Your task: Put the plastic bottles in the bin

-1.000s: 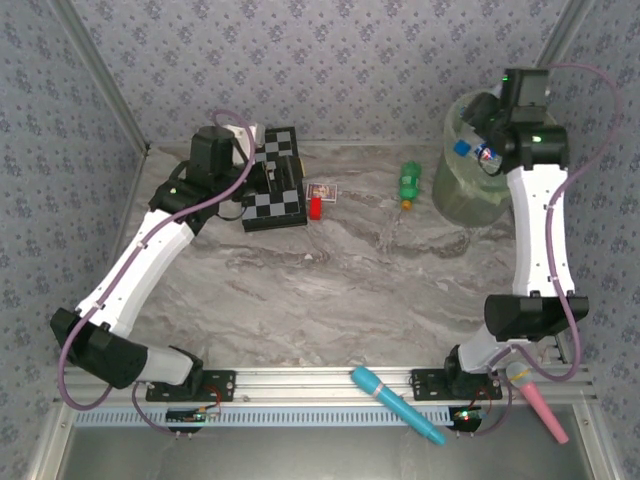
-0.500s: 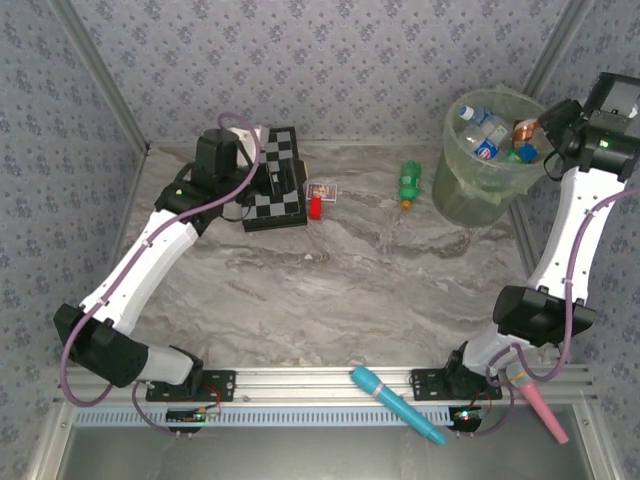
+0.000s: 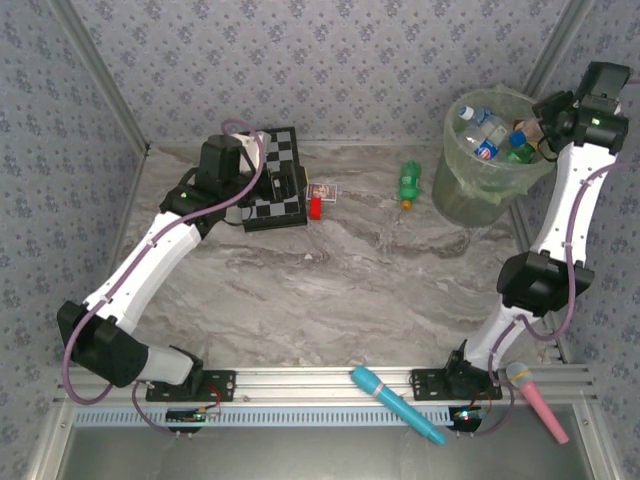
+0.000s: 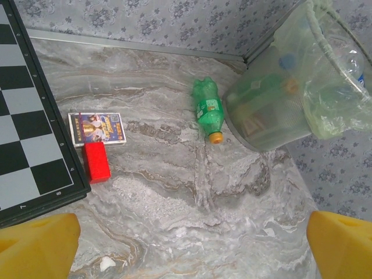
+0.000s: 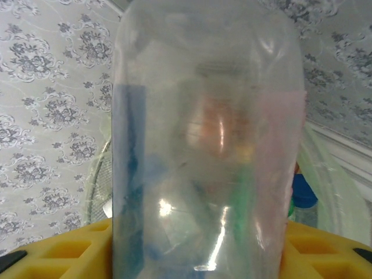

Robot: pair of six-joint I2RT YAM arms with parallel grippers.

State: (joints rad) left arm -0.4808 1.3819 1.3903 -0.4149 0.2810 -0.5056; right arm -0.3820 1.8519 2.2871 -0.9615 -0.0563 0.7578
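A clear plastic bottle (image 5: 209,145) with a blue label stands between the yellow fingers of my right gripper (image 5: 197,247), which is opening. That gripper (image 3: 540,127) hangs at the right rim of the bin (image 3: 470,190), a round wastebasket with a pale green liner. Several bottles (image 3: 487,135) lie inside it. A green soda bottle (image 3: 409,183) (image 4: 208,110) lies on the table just left of the bin (image 4: 273,116). My left gripper (image 3: 285,185) (image 4: 189,250) is open over the chessboard's right edge, nothing between its fingers.
A chessboard (image 3: 275,190) (image 4: 23,128) lies at the back left, with a small card (image 4: 96,127) and a red block (image 4: 96,161) beside it. A blue stick (image 3: 395,403) and a pink stick (image 3: 538,398) rest on the front rail.
My right arm swung from above the bin out to its right rim, the bottle still between its fingers. The left arm crept slightly to the right.
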